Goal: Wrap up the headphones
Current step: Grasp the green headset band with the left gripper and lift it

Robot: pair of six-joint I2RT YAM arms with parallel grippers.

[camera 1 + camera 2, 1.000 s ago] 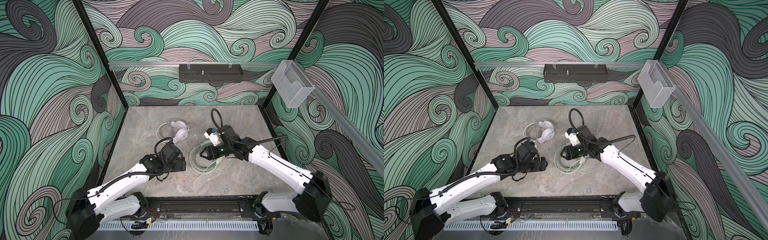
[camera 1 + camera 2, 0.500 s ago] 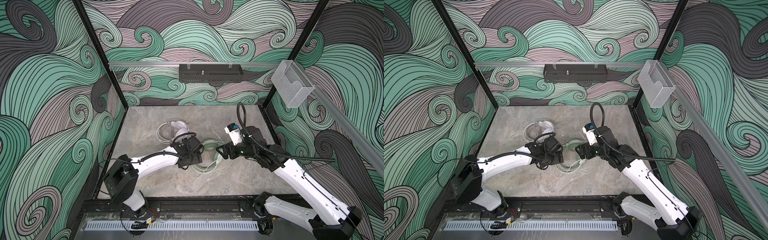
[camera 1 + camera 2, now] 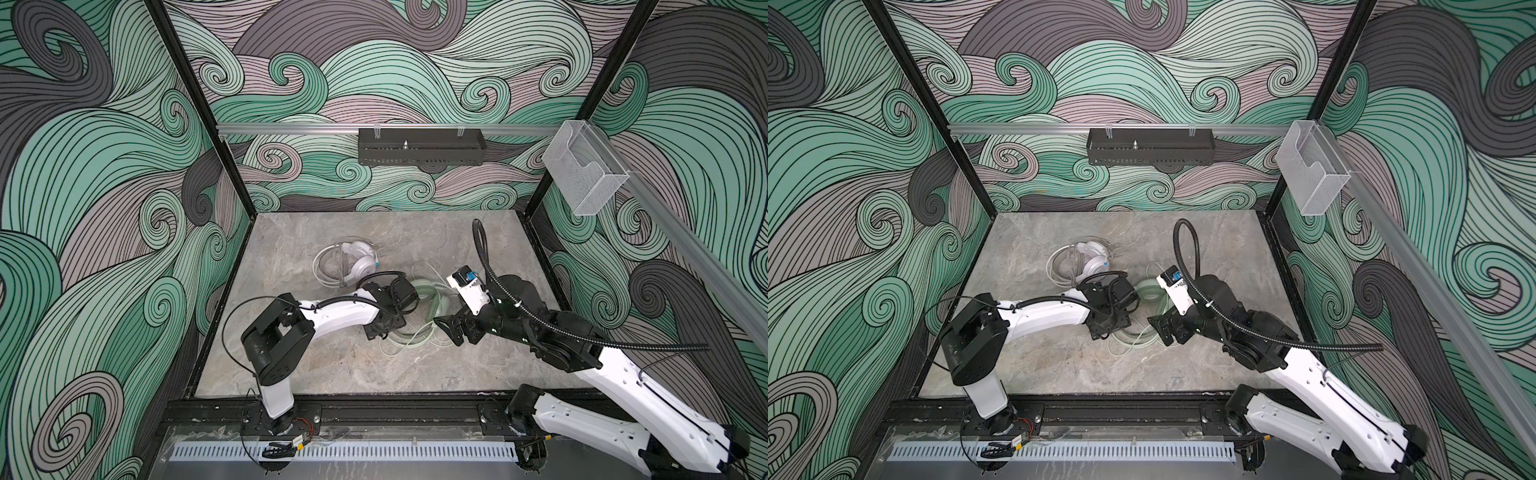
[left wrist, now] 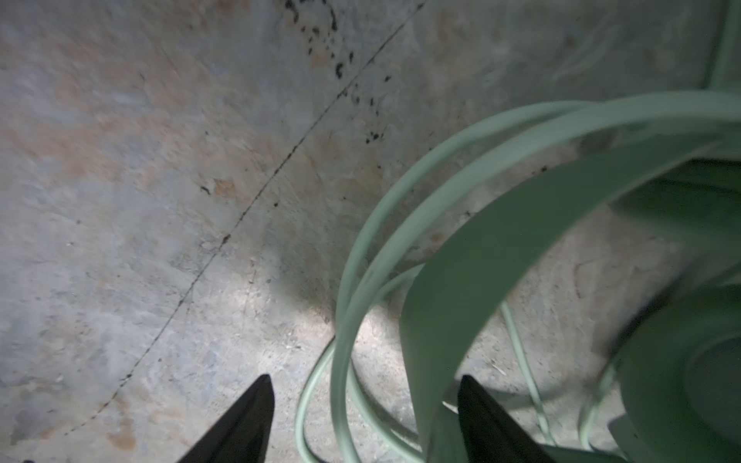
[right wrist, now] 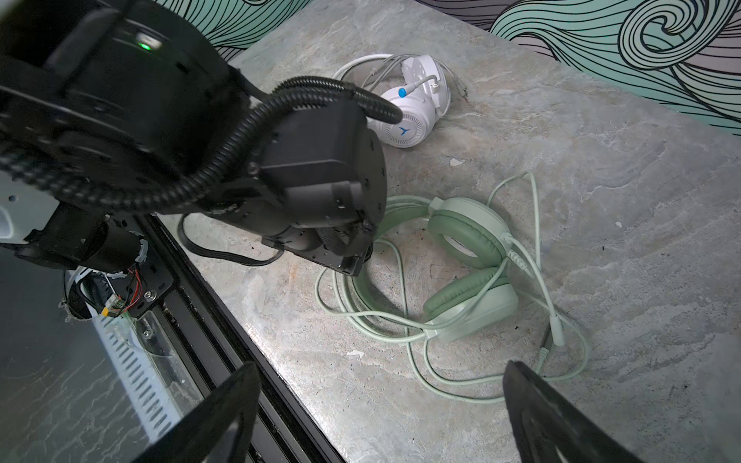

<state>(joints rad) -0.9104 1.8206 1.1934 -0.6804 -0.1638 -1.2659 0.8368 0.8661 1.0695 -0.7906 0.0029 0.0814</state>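
Near the middle of the table we see the green headphones lying with their cable looped loosely around them. Our left gripper points down over them, fingers spread. The headband and some cable loops pass between the fingers, and one finger stands clear of them. Our right gripper hangs just beside the green pair, wide apart and empty. Farther back, the white headphones sit apart from the green pair.
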